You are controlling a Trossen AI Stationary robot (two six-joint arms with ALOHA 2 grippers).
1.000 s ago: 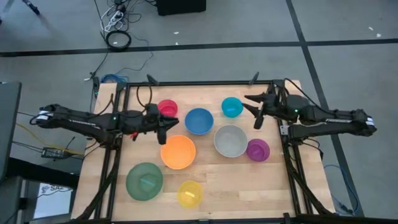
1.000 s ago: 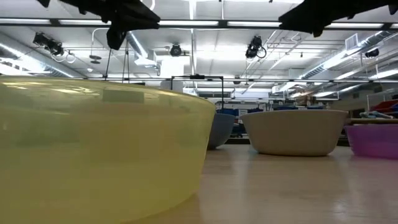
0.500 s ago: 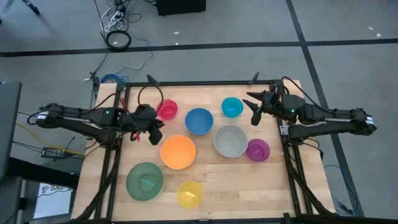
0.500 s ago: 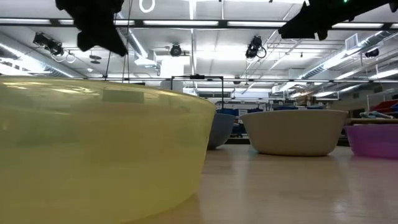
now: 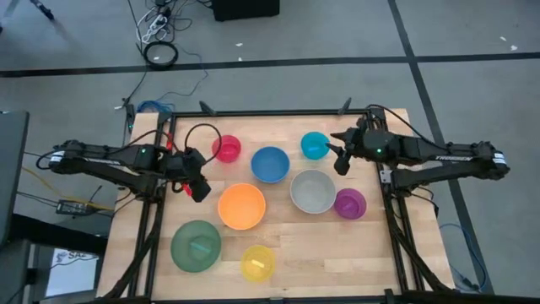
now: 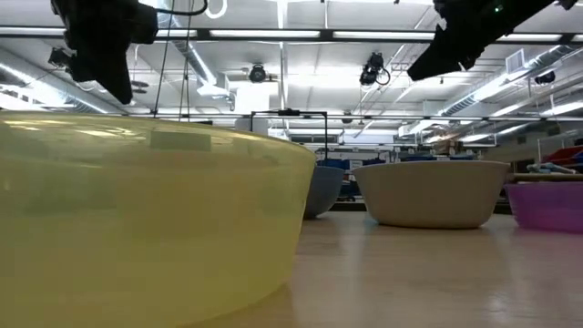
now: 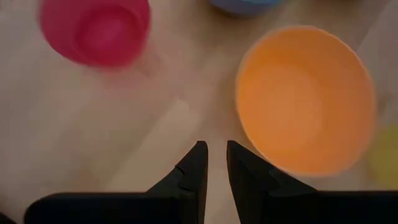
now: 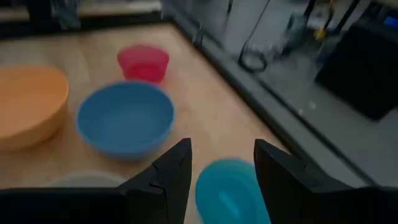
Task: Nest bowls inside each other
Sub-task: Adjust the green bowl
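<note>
Several bowls stand apart on the wooden table, each on its base: pink-red (image 5: 226,149), blue (image 5: 270,164), cyan (image 5: 314,144), grey (image 5: 313,191), purple (image 5: 349,203), orange (image 5: 242,206), green (image 5: 196,246) and yellow (image 5: 257,263). My left gripper (image 5: 200,190) hangs above bare wood left of the orange bowl (image 7: 305,99), pointing steeply down. Its fingers (image 7: 214,152) stand a narrow gap apart with nothing between them. My right gripper (image 5: 338,162) hovers open just right of the cyan bowl (image 8: 233,190), which shows below and between its fingers (image 8: 221,155).
A black frame (image 5: 270,112) runs along the table's far edge and both sides. In the low view the yellow bowl (image 6: 146,219) fills the near left, with the grey bowl (image 6: 433,193) and purple bowl (image 6: 551,205) farther right. Bare wood lies between the orange and pink-red bowls.
My left gripper has drawn back toward the table's left edge and tipped steeply downward, away from the orange bowl's far rim. My right gripper has tipped downward, its fingertips coming closer to the cyan bowl. No bowl has moved.
</note>
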